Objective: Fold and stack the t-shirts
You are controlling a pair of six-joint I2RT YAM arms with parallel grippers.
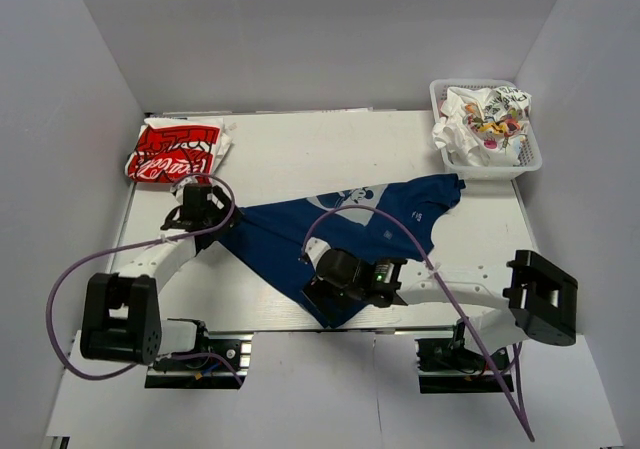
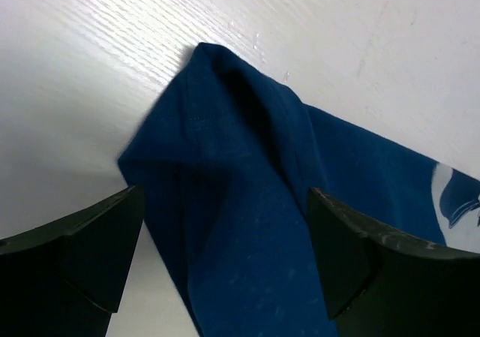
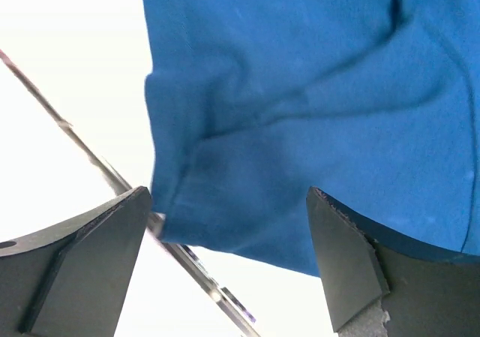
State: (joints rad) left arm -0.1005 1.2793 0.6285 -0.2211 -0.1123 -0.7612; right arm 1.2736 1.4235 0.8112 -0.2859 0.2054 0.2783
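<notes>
we poise the left pincer (image 2: pixel 221 213) and right pincer (image 3: pixel 225 206), both apart, over corners of the rumpled navy cloth t-shirt (image 1: pixel 375 224), likely to spread it.

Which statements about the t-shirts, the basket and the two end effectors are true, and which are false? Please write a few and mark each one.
1. The navy t-shirt lies spread on the table. True.
2. The red-and-white t-shirt is inside the basket. False: it lies folded on the far left corner of the table.
3. The left end effector and the right end effector are both open, each over a corner of the navy t-shirt. True.
4. The basket is empty. False: crumpled white t-shirts with colourful prints lie in it.
</notes>
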